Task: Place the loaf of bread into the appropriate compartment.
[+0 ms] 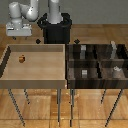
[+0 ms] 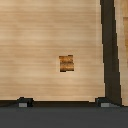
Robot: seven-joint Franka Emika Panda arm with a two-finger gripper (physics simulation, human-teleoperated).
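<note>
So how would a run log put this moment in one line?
small orange-brown bread loaf: lying in light tan tray | gripper: above tray, empty | dark-brown wooden four-part bin: no bread inside

White rounded arm segments (image 1: 27, 12) rise from a black cylindrical base (image 1: 56, 29).

The exterior view is looking down from in front, fairly far back, taking in the tray (image 1: 34, 80) on its left, the bin (image 1: 97, 80) on its right and the arm behind. The wrist view is looking straight down, from well above the tray floor (image 2: 35, 50). Both are sharing the loaf (image 1: 21, 58) (image 2: 66, 63) lying there.
</note>
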